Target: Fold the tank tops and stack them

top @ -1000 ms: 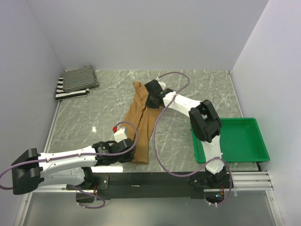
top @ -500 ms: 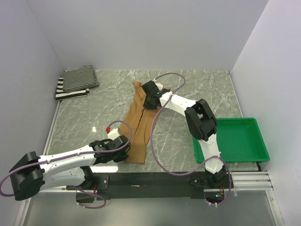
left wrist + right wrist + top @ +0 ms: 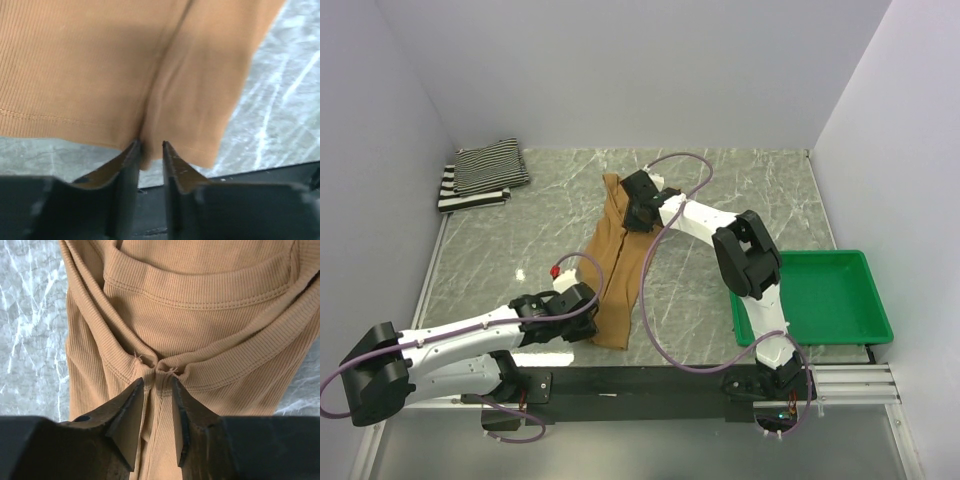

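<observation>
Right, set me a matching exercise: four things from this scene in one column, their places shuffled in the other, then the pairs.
Things:
1. tan tank top
2. striped tank tops
3. green tray
4. right tool

Places:
A. stacked in the far left corner of the table
B. at the tan top's neckline
C. at the table's near right edge
D. lying mid-table as a long strip

Pairs: 1-D, 2-A, 3-C, 4-B
</observation>
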Controlling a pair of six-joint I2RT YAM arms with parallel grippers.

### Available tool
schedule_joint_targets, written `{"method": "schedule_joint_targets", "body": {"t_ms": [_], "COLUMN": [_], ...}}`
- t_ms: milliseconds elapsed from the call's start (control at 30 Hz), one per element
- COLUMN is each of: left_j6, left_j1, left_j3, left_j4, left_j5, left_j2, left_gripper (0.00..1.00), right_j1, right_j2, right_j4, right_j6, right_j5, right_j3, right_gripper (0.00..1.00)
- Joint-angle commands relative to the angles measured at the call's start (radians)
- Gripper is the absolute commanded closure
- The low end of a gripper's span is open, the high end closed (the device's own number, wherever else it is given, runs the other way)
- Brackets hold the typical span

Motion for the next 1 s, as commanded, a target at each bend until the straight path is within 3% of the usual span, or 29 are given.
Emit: {"method": "schedule_joint_targets", "body": {"t_ms": [0, 200, 300, 400, 500, 700, 967], "left_j6": [0.041, 0.094, 0.168, 0.269, 0.327, 0.243, 0.088], "left_j1": [0.005, 0.028, 0.120, 0.294, 0.402, 0.497, 0.503], "left_j3": [0.082, 0.209, 0.244, 0.245, 0.226, 0.079, -0.009], "left_j4": [-0.030, -0.108, -0.122, -0.097, -0.067, -0.039, -0.043], "left_j5": [0.009, -0.049, -0.054, -0.028, 0.020, 0.081, 0.052], "left_j2": [-0.018, -0.037, -0.035, -0.029, -0.009, -0.057, -0.078], "left_gripper": [0.69, 0.60, 0.57, 0.52, 0.45, 0.44, 0.44], "right_j1": [0.006, 0.003, 0.004, 0.021, 0.062, 0.266, 0.495], "right_j2": [-0.077, -0.167, -0.229, -0.319, -0.436, -0.624, -0.712], "right_j4": [0.011, 0.001, -0.009, 0.024, 0.107, 0.164, 0.242], "right_j6": [-0.037, -0.057, -0.039, -0.011, 0.044, 0.165, 0.434], "right_j5": [0.039, 0.088, 0.082, 0.088, 0.050, 0.065, 0.048], "right_j3": [0.034, 0.008, -0.044, -0.177, -0.416, -0.665, -0.897], "right_gripper": [0.62, 0.61, 0.61, 0.61, 0.62, 0.62, 0.62]}}
